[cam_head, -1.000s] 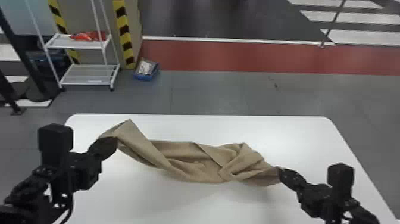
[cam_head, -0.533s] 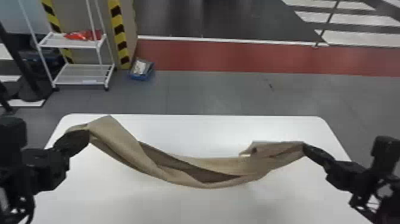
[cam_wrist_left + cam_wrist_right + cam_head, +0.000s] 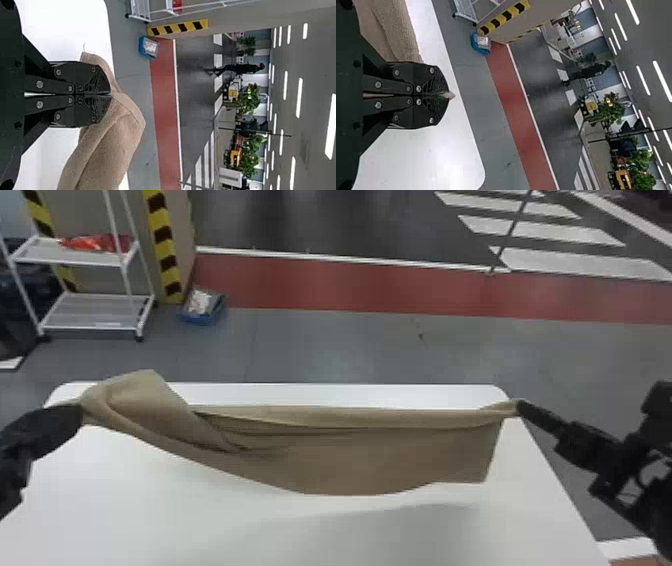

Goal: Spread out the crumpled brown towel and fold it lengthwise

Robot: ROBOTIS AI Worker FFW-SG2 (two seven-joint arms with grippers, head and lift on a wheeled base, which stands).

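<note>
We find the brown towel (image 3: 360, 460) raised above the white table (image 3: 150, 510), spanning the space between the two grippers. The cloth is matte and plain brown. Its left section is bunched and twisted, with a broad flap standing up at the far side and deep creases running from it toward the middle. From the middle to the right, the cloth hangs as a smoother panel below a narrow lengthwise band. The lower edge bows downward, and the right edge drops at a slant. We note a soft shadow on the tabletop at the near side.

The left gripper (image 3: 79, 414) is closed on the bunched left end; in the left wrist view, its fingers pinch the cloth and folds spread around the tips. The right gripper (image 3: 520, 407) is closed on the upper right corner; in the right wrist view, a small tip of cloth projects from between the fingertips.

At the far left, on the floor, we locate a blue container (image 3: 200, 320) with white contents (image 3: 200, 301). Left of it stands a white rack (image 3: 90, 315); its upper shelf carries a red item (image 3: 95, 242).
</note>
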